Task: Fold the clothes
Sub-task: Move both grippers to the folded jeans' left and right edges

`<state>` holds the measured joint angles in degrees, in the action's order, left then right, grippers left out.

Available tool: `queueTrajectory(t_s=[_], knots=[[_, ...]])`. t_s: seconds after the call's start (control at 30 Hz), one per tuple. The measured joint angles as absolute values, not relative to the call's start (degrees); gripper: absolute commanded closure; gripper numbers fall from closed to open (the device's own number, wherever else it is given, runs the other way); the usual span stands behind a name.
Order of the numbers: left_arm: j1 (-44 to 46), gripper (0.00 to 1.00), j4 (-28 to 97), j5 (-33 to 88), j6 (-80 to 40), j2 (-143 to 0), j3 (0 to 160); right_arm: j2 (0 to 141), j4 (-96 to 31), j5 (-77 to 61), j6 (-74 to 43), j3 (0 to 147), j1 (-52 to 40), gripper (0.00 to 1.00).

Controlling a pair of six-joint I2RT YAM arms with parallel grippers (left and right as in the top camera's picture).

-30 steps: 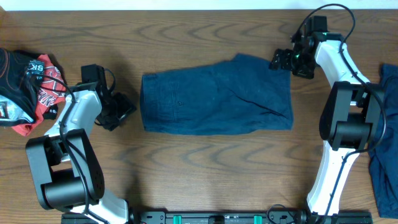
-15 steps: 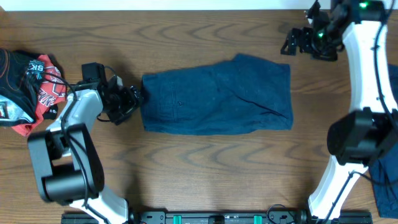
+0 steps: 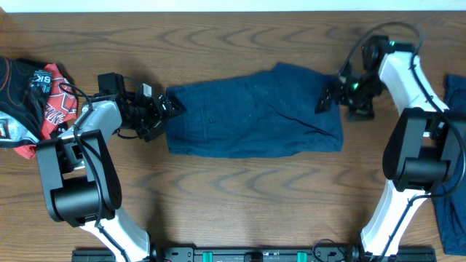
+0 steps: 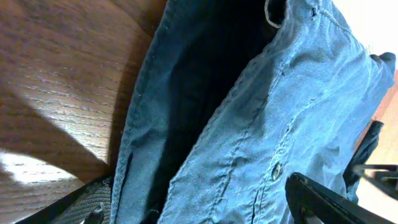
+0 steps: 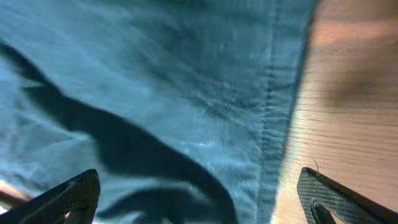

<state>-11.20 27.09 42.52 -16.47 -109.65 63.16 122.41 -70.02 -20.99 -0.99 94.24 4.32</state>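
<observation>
Garment (image 3: 255, 116) flat on table (image 3: 240, 189), navy, wrinkled. Left gripper (image 3: 173, 109) spread at its left hem, right gripper (image 3: 325, 96) spread at right edge, nothing pinched yet. Best to bite both layers squarely, then lift evenly, edges aligned

Bare table (image 3: 240, 196) lies open to me near and far of the folded garment (image 3: 255, 113). A cloth heap (image 3: 33, 102) blocks the left edge and a second garment (image 3: 453, 193) the right.

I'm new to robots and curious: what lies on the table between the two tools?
A navy garment fills that stretch, reaching from the left tool to the right tool; the overhead view shows it.
</observation>
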Motion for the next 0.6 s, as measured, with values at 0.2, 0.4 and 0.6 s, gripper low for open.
queueTrajectory(t_s=[0.2,0.4,0.6], knots=[[-11.20,0.08,27.09,43.31,-16.45,-109.78,63.16,122.32,-64.71,-24.10,-1.26,85.97,6.94,0.01],[-11.20,0.06,27.05,43.57,-16.47,-109.78,63.16,118.93,-56.21,-28.80,-2.74,80.12,7.94,0.01],[-11.20,0.06,27.03,43.72,-16.45,-109.78,63.16,117.10,-40.95,-40.16,-4.36,73.87,7.99,0.01]])
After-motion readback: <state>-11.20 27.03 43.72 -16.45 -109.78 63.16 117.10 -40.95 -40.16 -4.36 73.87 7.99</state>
